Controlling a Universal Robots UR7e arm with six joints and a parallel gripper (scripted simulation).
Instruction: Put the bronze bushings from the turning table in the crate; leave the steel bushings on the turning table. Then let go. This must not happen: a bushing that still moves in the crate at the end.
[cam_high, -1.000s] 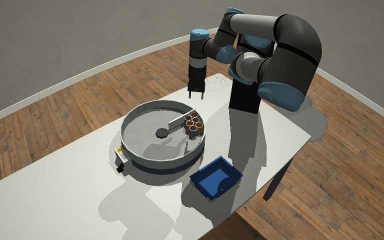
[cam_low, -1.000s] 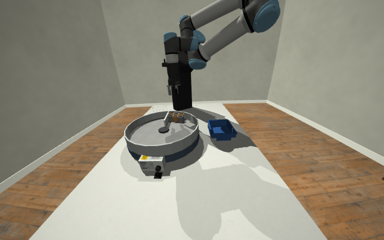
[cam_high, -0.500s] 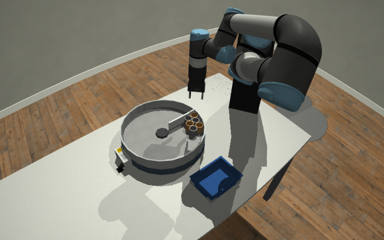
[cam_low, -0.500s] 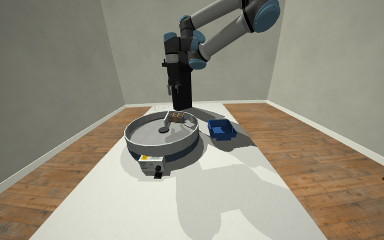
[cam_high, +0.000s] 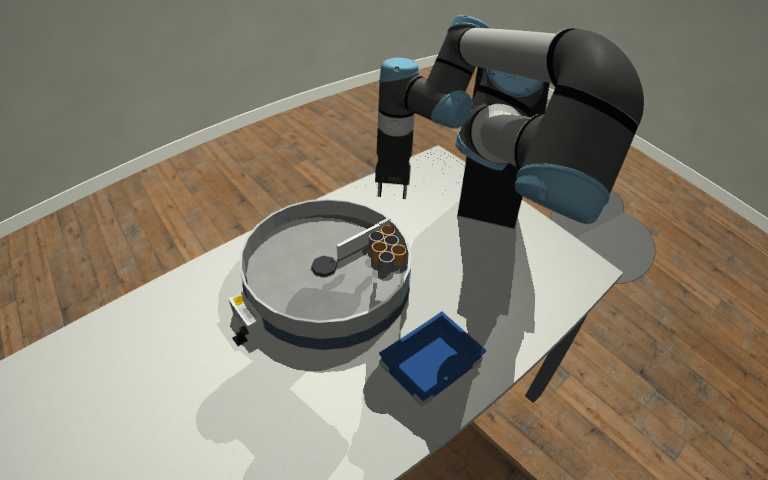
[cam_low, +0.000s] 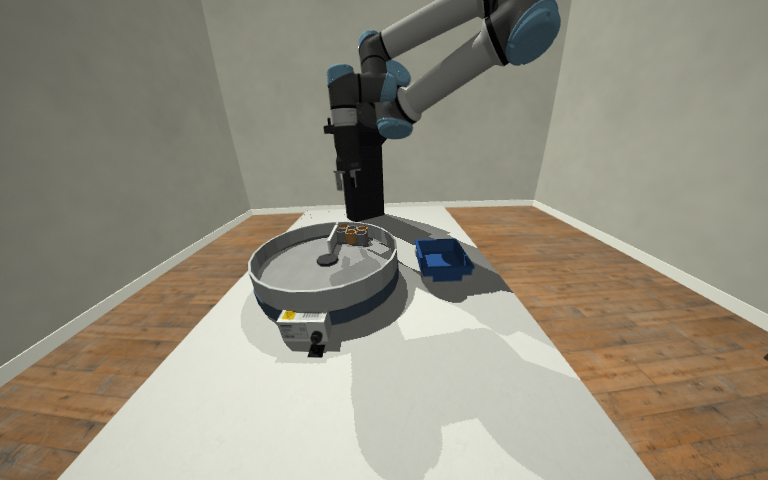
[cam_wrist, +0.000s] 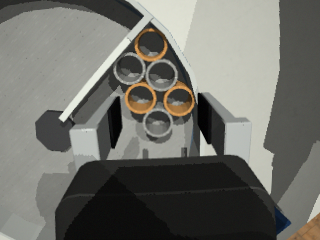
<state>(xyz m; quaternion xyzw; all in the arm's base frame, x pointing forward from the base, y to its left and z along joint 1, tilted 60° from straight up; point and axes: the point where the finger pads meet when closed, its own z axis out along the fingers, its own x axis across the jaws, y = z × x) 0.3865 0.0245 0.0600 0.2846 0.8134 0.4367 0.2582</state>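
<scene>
Landmark: the turning table, a round grey walled dish on the white counter. Inside it, against its wall, three bronze bushings and three steel bushings stand upright in a tight cluster beside the white divider. Bronze ones: open hollow cylinders, orange-brown rims, dark bores. Steel ones: same shape, grey. One bronze sits at the narrow end by divider and wall, two further out; one steel at the opposite end. Pincer wide, nothing held, above the turning table's bushing side. Blue crate beside the turning table, no bushings in it. Control box at the turning table's outer side: yellow label, small dark print, unreadable.
</scene>
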